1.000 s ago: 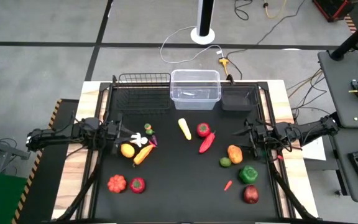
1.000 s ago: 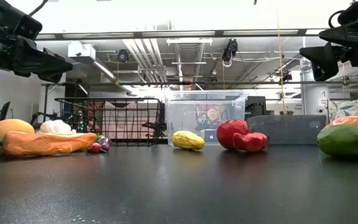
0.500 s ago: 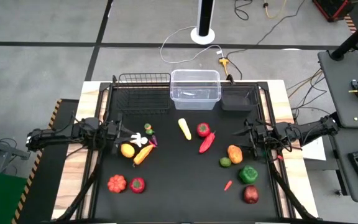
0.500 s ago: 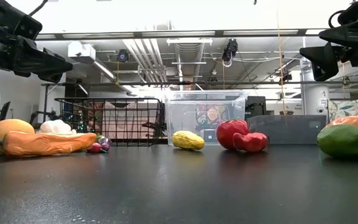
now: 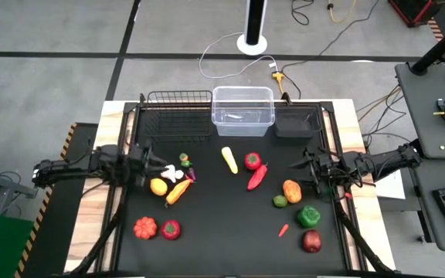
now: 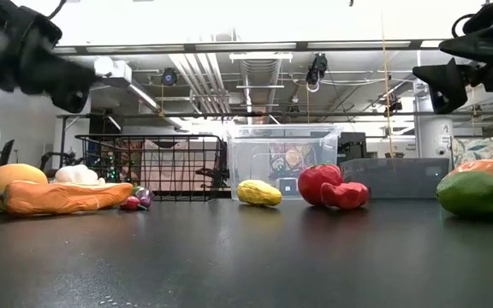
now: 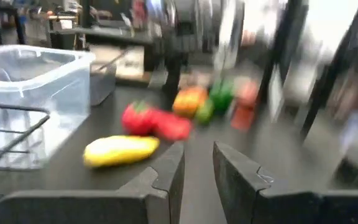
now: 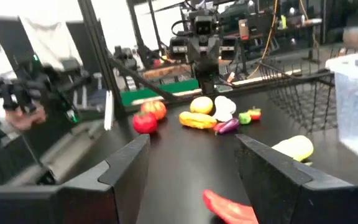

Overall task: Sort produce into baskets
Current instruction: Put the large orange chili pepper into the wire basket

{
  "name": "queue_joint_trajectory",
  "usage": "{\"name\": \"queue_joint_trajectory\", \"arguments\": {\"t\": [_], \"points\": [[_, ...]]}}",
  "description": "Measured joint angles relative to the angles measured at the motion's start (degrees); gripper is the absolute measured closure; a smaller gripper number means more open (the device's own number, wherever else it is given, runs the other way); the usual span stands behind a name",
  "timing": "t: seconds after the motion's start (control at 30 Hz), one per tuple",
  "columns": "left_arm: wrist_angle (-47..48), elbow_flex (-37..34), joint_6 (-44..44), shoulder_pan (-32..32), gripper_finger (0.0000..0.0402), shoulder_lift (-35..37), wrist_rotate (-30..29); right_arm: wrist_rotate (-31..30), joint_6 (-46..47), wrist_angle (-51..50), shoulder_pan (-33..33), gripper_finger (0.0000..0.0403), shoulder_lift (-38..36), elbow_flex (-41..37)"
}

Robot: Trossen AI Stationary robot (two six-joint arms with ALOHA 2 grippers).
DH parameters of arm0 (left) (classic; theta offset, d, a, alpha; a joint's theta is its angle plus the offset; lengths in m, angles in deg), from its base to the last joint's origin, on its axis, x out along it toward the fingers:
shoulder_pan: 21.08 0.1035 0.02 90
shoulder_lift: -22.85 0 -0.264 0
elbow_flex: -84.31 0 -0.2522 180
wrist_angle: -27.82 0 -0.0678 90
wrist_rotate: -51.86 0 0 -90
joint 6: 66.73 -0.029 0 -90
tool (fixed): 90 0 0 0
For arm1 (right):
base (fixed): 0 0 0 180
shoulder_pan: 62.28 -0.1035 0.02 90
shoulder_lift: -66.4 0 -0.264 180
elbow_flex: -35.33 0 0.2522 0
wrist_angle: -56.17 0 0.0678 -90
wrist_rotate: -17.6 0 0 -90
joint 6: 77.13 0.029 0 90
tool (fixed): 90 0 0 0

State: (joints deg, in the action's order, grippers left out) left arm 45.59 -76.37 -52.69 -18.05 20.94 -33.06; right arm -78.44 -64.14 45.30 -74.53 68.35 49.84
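The produce lies scattered on the black table [image 5: 222,255]. Near my left gripper [image 5: 147,164] are white garlic [image 5: 173,173], an orange fruit [image 5: 158,186] and a carrot [image 5: 178,193]. In the middle lie yellow corn [image 5: 229,159], a tomato [image 5: 253,161] and a red chilli [image 5: 257,177]. Near my right gripper [image 5: 304,166] are an orange piece [image 5: 292,190] and a green pepper [image 5: 309,216]. The wire basket [image 5: 178,116], clear bin [image 5: 242,110] and dark tray [image 5: 294,122] stand along the far edge. My left gripper [image 7: 197,152] is narrowly open. My right gripper [image 8: 191,146] is wide open. Both hover level and hold nothing.
A pumpkin [image 5: 144,228] and a second tomato [image 5: 171,229] lie at the near left. A small red chilli [image 5: 283,229] and a dark red fruit [image 5: 311,242] lie at the near right. A black frame borders the table. The middle near part is bare.
My left gripper has rolled about its own pointing line and risen a little above the table's left side; it shows blurred in the low view. The produce and the baskets have stayed where they were.
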Motion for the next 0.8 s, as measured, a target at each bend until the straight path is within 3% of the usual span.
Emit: {"name": "queue_joint_trajectory", "arguments": {"t": [0.13,0.43,0.6,0.73,0.8], "points": [[-11.0,0.1,16.2,0.0,0.0333,0.1,-1.1,0.1,2.8,3.8,0.0,0.0179,0.0,0.0],[-24.1,0.1,16.5,0.0,0.0333,0.0,-2.6,-4.3,3.7,13.3,0.2,0.0179,2.7,0.0],[-26.9,0.1,14.1,0.0,0.0333,-0.4,-12.1,-10.8,4.8,19.2,0.3,0.0179,6.0,0.0],[-26.9,0.1,15.7,0.0,0.0333,-3.3,-23.2,-11.1,2.3,24.0,0.6,0.0179,10.9,1.3],[-27.0,0.1,18.5,0.0,0.0333,-5.4,-25.4,-11.1,0.1,24.2,0.6,0.0179,14.0,3.6]]}}
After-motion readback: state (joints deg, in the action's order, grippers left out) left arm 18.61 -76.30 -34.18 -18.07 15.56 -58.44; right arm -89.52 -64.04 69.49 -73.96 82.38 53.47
